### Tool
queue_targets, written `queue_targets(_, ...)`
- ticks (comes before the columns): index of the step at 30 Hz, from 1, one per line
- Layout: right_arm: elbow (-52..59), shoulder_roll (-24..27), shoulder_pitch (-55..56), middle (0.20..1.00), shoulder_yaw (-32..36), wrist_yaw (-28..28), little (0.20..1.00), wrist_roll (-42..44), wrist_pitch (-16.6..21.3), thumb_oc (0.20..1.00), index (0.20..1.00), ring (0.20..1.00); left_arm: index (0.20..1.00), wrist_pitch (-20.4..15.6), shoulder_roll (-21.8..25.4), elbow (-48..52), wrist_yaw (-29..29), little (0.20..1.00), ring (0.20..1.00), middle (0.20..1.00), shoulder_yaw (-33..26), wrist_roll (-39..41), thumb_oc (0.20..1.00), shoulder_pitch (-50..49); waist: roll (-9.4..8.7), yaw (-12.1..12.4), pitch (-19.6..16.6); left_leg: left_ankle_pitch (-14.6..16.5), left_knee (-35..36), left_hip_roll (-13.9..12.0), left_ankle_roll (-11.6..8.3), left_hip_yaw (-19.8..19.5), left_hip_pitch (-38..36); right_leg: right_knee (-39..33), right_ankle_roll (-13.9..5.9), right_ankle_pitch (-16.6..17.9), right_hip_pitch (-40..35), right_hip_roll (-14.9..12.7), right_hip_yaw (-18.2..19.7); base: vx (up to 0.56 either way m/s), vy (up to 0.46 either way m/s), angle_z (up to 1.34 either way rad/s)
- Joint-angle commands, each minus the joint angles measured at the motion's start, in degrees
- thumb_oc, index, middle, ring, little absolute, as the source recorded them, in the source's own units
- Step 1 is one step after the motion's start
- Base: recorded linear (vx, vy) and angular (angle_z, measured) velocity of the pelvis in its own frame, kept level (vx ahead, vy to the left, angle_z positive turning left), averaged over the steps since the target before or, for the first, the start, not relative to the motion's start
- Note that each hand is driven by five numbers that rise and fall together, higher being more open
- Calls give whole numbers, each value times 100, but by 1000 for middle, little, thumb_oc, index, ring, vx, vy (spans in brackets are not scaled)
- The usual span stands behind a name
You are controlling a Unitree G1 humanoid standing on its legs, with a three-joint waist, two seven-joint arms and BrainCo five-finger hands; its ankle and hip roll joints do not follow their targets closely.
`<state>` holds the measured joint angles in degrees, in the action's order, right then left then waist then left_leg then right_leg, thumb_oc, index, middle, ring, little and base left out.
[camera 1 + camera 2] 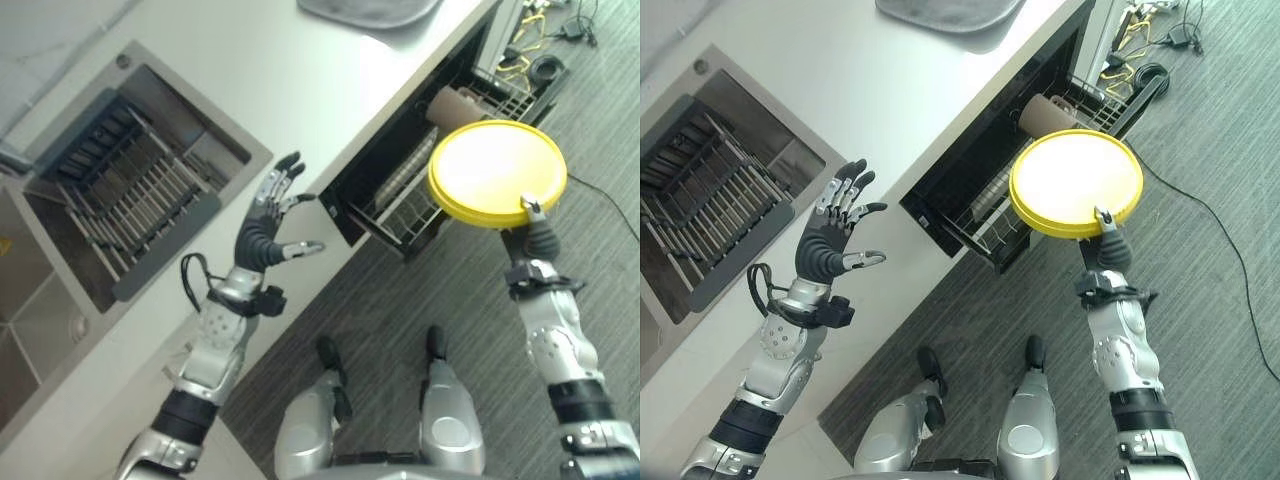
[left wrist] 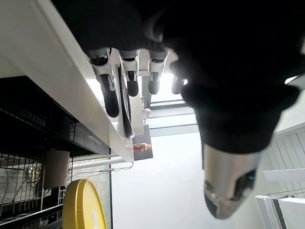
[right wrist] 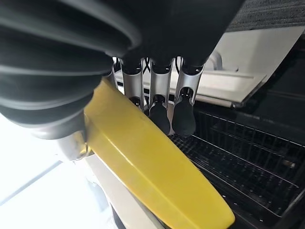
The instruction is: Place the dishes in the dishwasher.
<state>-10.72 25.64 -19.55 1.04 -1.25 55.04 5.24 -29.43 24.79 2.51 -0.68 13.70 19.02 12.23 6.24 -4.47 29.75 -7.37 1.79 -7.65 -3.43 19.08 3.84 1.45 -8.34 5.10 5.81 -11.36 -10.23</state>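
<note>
Right robot hand [image 1: 540,243] pinches the rim of the yellow plate [image 1: 497,172], held over the pulled-out dishwasher rack [image 1: 415,205]; left robot hand [image 1: 268,225] hovers open-fingered above the bench [image 1: 300,70]; transport step, next move likely lowering the plate edge-on between the tines.

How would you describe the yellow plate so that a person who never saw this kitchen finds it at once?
Start at the white counter and go to the dishwasher rack pulled out below its edge. Just above that rack, the right hand pinches the yellow plate by its rim. It is the one bright, round, flat thing among dark wire and grey floor.
</note>
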Motion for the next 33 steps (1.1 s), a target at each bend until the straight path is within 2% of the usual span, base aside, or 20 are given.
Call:
queue_targets(1, 420, 68, -597, 200, 134, -175, 200, -164, 122, 200, 200, 200, 1000, -207, 408, 163, 125, 1000, 1000, 1000, -98, -11, 1000, 150, -382, 105, -114, 988, -934, -196, 50, -465, 109, 791, -4, -536, 362, -273, -91, -110, -35, 3)
queue_targets(11, 445, 332, -1200, 200, -36, -715, 200, -1192, -11, 200, 200, 200, 1000, -146, 389, 49, 55, 1000, 1000, 1000, 5, -7, 1000, 297, -380, 219, 4, 959, -1105, -175, 80, -581, 360, 1042, 61, -607, 582, -250, -95, -33, -5, 4)
queue_targets(13, 426, 386, -1359, 200, -74, -1023, 200, -1395, -225, 200, 200, 200, 1000, -147, 390, 41, 86, 1000, 1000, 1000, 38, -8, 1000, 325, -383, 249, 4, 966, -1143, -169, 88, -580, 402, 1054, 63, -607, 605, -261, -111, -30, 28, -1)
queue_targets(20, 131, 554, -1717, 200, -100, -1324, 200, -1588, -638, 200, 200, 200, 1000, -123, 437, -24, 87, 1000, 1000, 1000, 71, 85, 1000, 451, -397, 315, 4, 946, -1123, -167, 82, -555, 449, 1022, 41, -581, 634, -271, -159, -7, -2, 0)
queue_targets(21, -174, 653, -1907, 200, -96, -1459, 200, -1668, -728, 200, 200, 200, 1000, -116, 464, -41, 87, 1000, 1000, 1000, 113, 97, 1000, 499, -402, 375, 4, 940, -1127, -162, 81, -563, 501, 980, 31, -555, 655, -273, -200, -51, -18, 0)
queue_targets(24, -635, 784, -2258, 200, -97, -1546, 200, -1707, -875, 200, 200, 200, 1000, -103, 509, -65, 88, 1000, 1000, 1000, 145, 136, 1000, 586, -394, 453, 4, 929, -1134, -164, 79, -555, 589, 941, 10, -510, 719, -296, -268, -60, -16, 9)
queue_targets(27, -985, 836, -2616, 200, -127, -1627, 200, -1318, -1064, 200, 200, 200, 1000, -90, 568, -120, 23, 1000, 1000, 1000, 194, 231, 1000, 701, -370, 501, 4, 896, -1112, -172, 66, -515, 667, 950, 4, -507, 794, -303, -314, -55, -10, 3)
queue_targets(33, -1517, 984, -3234, 200, -329, -1705, 200, -1656, -1279, 200, 200, 200, 1000, -90, 629, -126, -111, 1000, 1000, 1000, 325, 385, 1000, 850, -318, 584, 4, 837, -1041, -148, 51, -532, 728, 991, 19, -524, 855, -305, -373, -26, -10, 8)
